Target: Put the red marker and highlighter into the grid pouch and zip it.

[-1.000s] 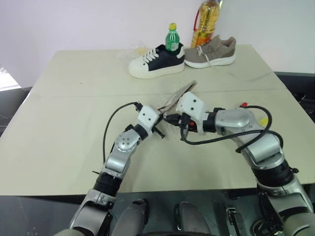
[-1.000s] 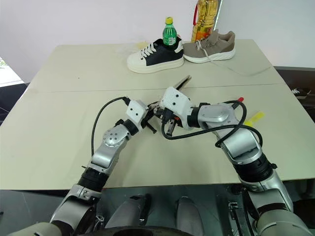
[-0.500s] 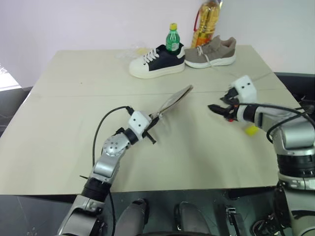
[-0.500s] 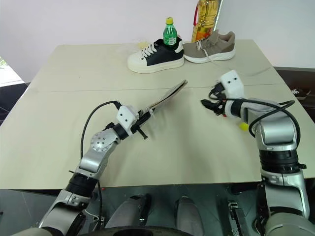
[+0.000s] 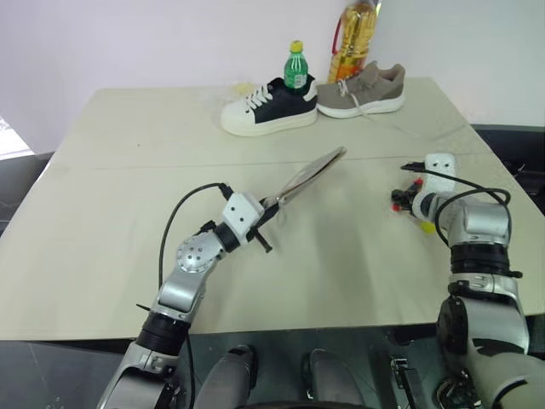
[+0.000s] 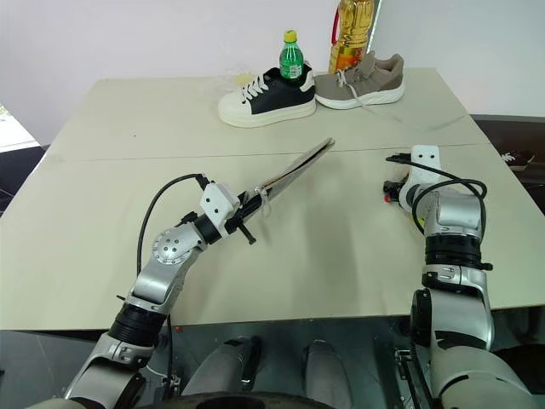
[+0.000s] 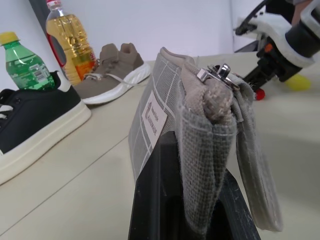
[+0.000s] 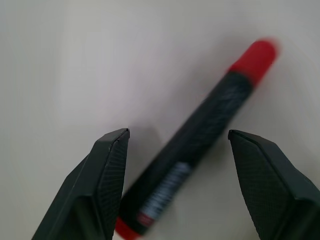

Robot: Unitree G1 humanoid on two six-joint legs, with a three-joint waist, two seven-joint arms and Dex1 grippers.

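Observation:
My left gripper is shut on one end of the grid pouch, holding it off the table so it slants up toward the far right. The left wrist view shows its white label and the zipper's metal pull on top. The red marker lies flat on the table, with red ends and a black middle. My right gripper is open, pointing down at the marker with one finger on each side of it. The yellow highlighter lies on the table just on the near side of that gripper.
On the beige table, at the far edge, stand a navy-and-white sneaker with a green bottle in it, a taupe sneaker and a tall oil bottle. The table's right edge is near my right arm.
My right gripper left the pouch, swung right and down over the red marker and opened. My left gripper kept its hold on the pouch, barely moving.

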